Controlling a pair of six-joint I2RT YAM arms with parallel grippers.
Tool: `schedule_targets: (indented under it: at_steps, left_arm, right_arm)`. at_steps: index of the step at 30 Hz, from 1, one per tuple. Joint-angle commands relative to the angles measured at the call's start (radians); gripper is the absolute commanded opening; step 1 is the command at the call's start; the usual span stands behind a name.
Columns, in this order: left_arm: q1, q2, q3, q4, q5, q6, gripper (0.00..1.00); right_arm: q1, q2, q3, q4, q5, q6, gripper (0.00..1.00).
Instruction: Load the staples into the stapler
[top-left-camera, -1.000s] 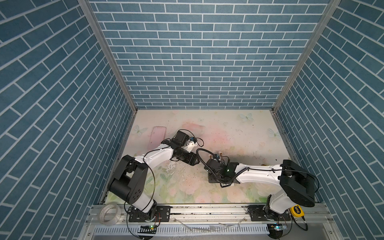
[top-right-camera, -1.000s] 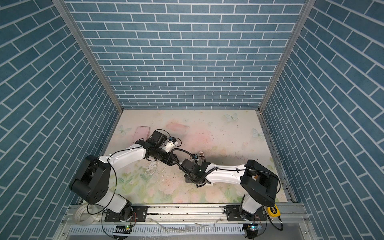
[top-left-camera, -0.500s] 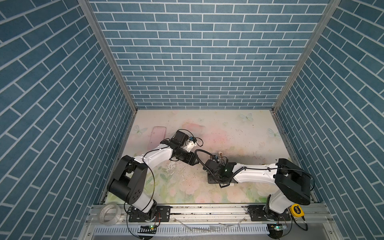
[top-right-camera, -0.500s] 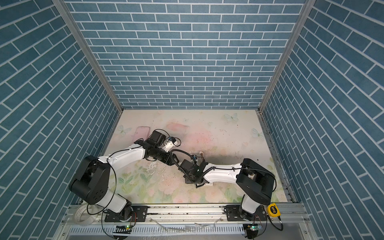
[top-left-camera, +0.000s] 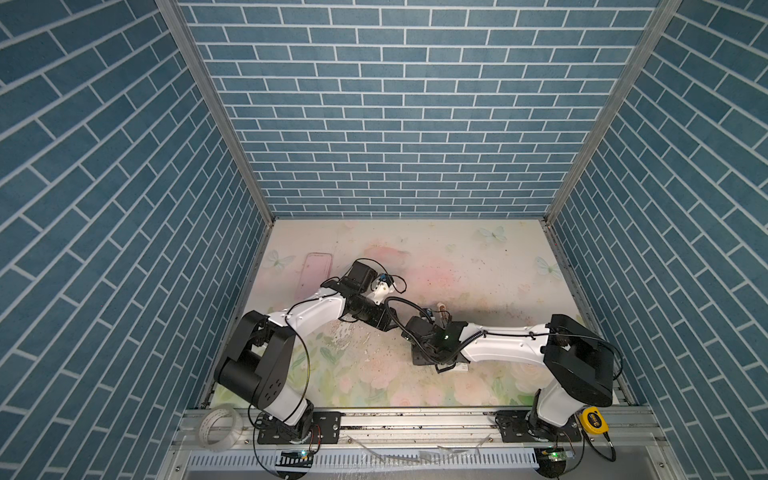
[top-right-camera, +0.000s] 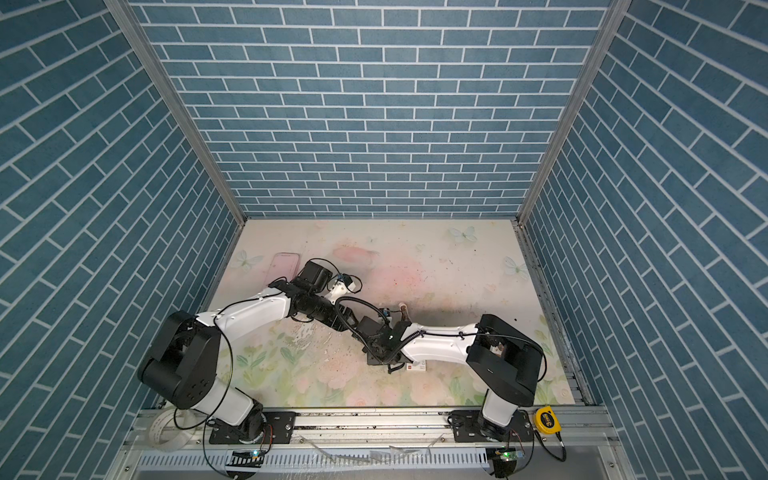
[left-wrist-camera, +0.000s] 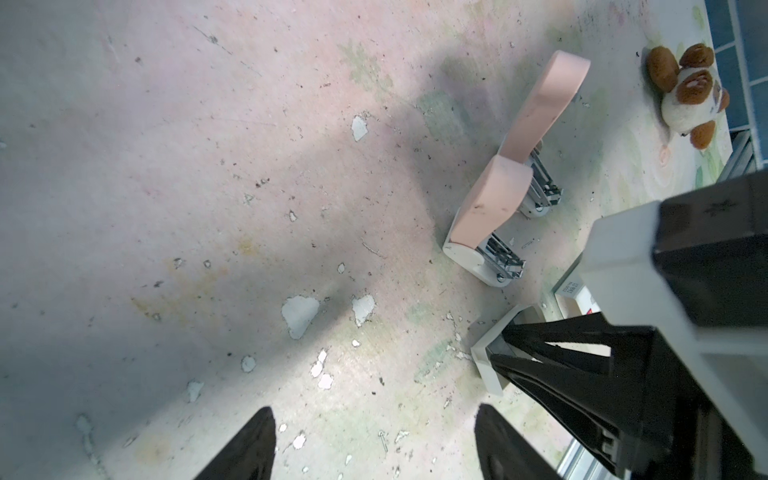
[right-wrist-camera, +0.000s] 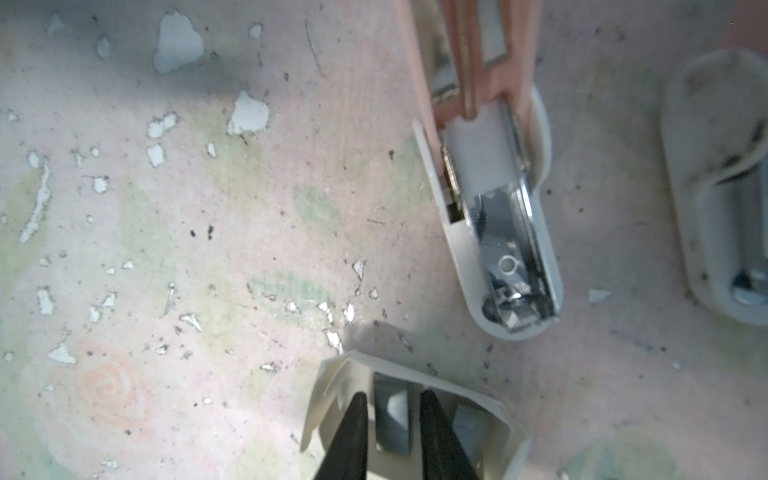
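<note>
Staples (right-wrist-camera: 392, 419): grey strips lying in the white card tray (right-wrist-camera: 328, 386), none lifted clear. The tray sits on the worktop (left-wrist-camera: 166, 166), just beside the front end of the stapler (right-wrist-camera: 498, 208).

Stapler: lid swung back, metal channel bared. I see no strip seated in it, though the view is soft. A second stapler (right-wrist-camera: 715, 199), also open, lies just beyond it.

Progress, as I judge it: opening is done and the pick is in hand. Left to do: lift a strip, carry it over, drop it into the channel and shut the lid.

Right end effector (right-wrist-camera: 392, 397): reaching into the tray, fingers a narrow gap apart and straddling one strip. Whether the pads bite on it or only flank it, I cannot tell.

Left end effector (left-wrist-camera: 374, 409): fingers wide apart, holding nothing and hovering over bare worktop, with both staplers ahead of it.
</note>
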Motion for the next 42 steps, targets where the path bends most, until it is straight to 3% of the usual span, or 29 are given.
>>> schedule_targets:
  at_steps: [1,24,33,42]
  left_arm:
    - [0.008,-0.006,-0.011,-0.003,0.008,0.014,0.78]
    - [0.019,-0.001,-0.013,-0.001,0.019,0.013,0.78]
    - [0.021,0.004,-0.013,-0.001,0.026,0.013,0.78]
    - [0.022,0.001,-0.014,0.000,0.026,0.015,0.78]
  right_arm:
    - [0.010,0.008,0.025,-0.051,0.038,-0.008,0.25]
    - [0.012,0.064,0.078,-0.094,0.053,-0.024,0.25]
    - [0.014,0.086,0.088,-0.106,0.055,-0.028,0.19]
    - [0.021,0.096,0.091,-0.123,0.071,-0.031,0.04]
